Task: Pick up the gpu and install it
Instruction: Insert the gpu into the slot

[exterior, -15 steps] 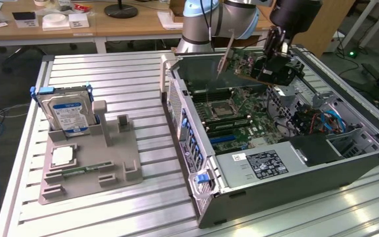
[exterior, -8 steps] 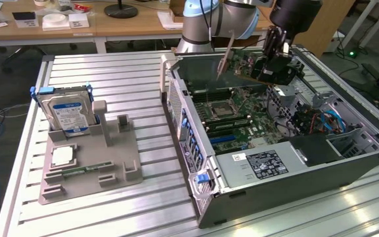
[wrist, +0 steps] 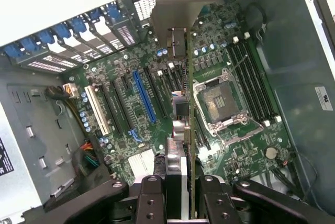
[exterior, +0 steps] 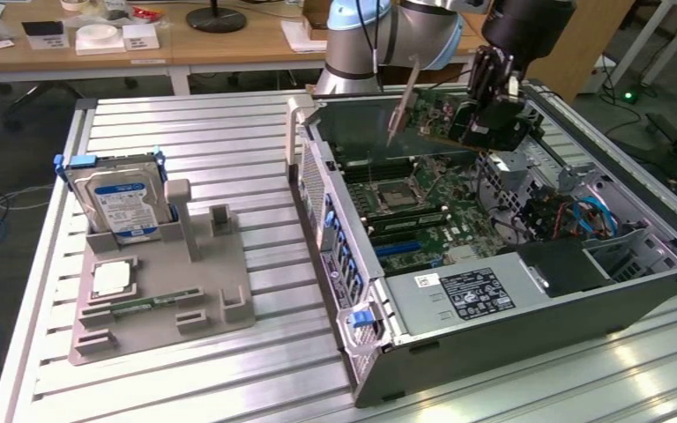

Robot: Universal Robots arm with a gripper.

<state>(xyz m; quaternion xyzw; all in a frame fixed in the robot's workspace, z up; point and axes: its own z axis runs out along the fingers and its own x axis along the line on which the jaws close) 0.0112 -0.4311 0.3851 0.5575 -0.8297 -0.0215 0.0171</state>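
One end effector (exterior: pixel 494 119) was clenched on the gpu (exterior: pixel 442 113), holding it clear above the motherboard (exterior: pixel 415 211) of the open computer case (exterior: pixel 527 339). Judged risk: if it came down tilted or off line with the blue slot (wrist: pixel 144 96), its edge could jam or strike neighbouring parts.

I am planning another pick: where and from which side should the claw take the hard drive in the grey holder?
Probably take the hard drive by its free upper half, from above, across its broad faces; it stands upright, its lower part inside the grey holder.
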